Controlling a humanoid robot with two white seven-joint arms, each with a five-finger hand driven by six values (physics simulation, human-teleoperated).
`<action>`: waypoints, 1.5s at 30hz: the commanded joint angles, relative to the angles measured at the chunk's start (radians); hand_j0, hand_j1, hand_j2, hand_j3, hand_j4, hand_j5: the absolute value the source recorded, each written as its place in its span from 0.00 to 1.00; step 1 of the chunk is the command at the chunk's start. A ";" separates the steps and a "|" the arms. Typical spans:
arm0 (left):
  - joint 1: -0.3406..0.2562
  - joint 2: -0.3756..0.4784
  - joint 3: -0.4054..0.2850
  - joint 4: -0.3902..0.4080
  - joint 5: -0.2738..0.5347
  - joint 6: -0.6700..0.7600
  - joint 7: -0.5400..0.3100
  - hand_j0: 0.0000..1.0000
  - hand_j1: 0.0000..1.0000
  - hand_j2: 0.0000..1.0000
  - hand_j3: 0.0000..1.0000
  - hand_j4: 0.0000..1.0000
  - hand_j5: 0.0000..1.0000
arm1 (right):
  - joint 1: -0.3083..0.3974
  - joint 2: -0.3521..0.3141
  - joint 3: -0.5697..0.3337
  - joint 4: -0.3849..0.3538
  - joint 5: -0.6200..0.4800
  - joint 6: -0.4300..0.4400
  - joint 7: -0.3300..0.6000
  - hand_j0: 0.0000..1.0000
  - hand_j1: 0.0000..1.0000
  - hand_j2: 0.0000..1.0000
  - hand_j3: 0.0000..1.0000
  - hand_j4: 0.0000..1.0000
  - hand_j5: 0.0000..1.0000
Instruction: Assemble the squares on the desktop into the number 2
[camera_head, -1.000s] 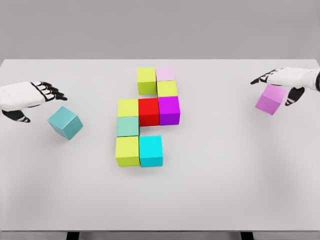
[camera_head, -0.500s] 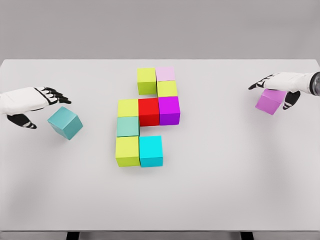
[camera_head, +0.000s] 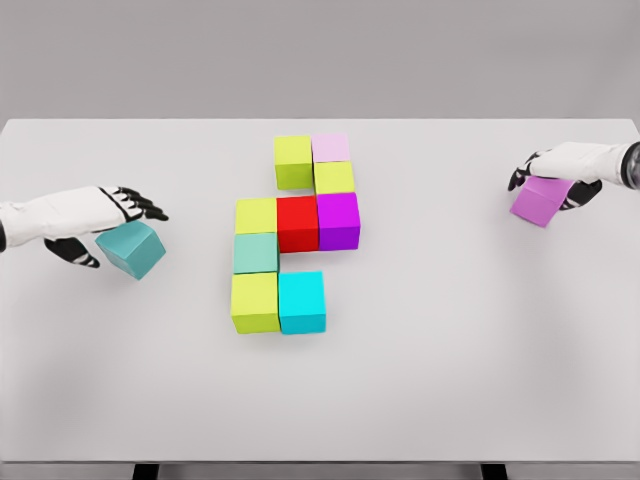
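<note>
Teal cube (camera_head: 131, 249) lies well left of the red cube (camera_head: 297, 222), tilted off square with the cluster. Left hand (camera_head: 108, 218) is over it, fingers extended across its top and thumb low on the near-left side; contact looks likely, a closed grip cannot be confirmed. Violet cube (camera_head: 540, 201) lies far right of the red cube, also skewed. Right hand (camera_head: 560, 172) is curled down over its top, apparently gripping it.

Step in hand, as judged: securing both loose cubes. To do it well, seat fingers and thumb on opposite faces before lifting, then square each cube to the cluster's edges on approach, so neighbours are not nudged.

Count on the white table (camera_head: 430, 380): eleven cubes.
- Nine in the cluster: four yellow-green, one pale pink (camera_head: 331, 148) up and right of red, one magenta (camera_head: 338, 220) touching red's right side, one red, one seafoam (camera_head: 256, 253) down-left of red, one cyan (camera_head: 301, 301) below red.
- Two loose: teal, violet.
</note>
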 joint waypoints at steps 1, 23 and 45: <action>0.000 -0.003 -0.007 0.000 0.003 0.001 0.000 1.00 1.00 1.00 1.00 1.00 1.00 | 0.000 -0.001 -0.002 0.000 -0.004 0.002 0.000 0.69 0.69 0.69 0.69 0.69 0.69; 0.000 -0.003 -0.018 -0.009 -0.069 0.001 -0.005 0.48 0.48 0.48 0.48 0.48 0.48 | 0.067 -0.148 -0.012 -0.414 -0.027 0.002 -0.001 0.68 0.68 0.68 0.68 0.68 0.68; -0.123 -0.158 -0.012 0.167 -0.069 0.001 -0.005 0.52 0.52 0.52 0.52 0.52 0.52 | 0.275 -0.265 -0.099 -0.896 -0.063 0.002 0.000 0.68 0.68 0.68 0.68 0.68 0.68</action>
